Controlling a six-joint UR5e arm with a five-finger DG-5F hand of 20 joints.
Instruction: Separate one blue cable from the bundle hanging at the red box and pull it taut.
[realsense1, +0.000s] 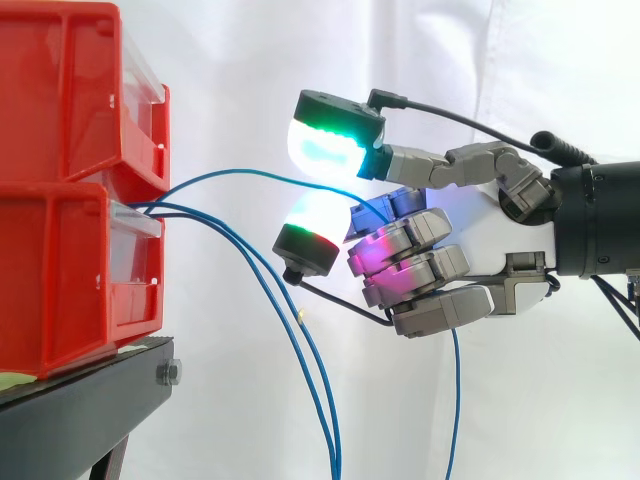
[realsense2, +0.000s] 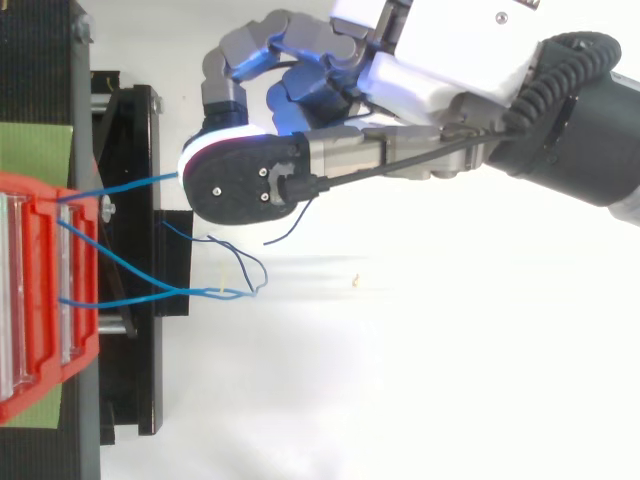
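Note:
Two stacked red bins (realsense1: 60, 200) stand at the left on a black stand (realsense1: 90, 385). Blue cables come out between them. One blue cable (realsense1: 250, 173) arcs gently rightward into my hand (realsense1: 485, 235), whose fingers are curled round it; its free end hangs below the hand (realsense1: 455, 400). In the top view this cable (realsense2: 140, 184) runs nearly straight from the red bin (realsense2: 40, 300) to the hand (realsense2: 400, 80). Two other blue cables (realsense1: 290, 330) droop downward, apart from the hand. A glowing fingertip (realsense1: 325, 145) sticks out above the held cable.
A white curtain (realsense1: 300, 60) backs the scene. The loose cables (realsense2: 150, 292) loop beside the stand's black frame (realsense2: 130, 380) in the top view. A green mat (realsense2: 35, 150) lies under the bins.

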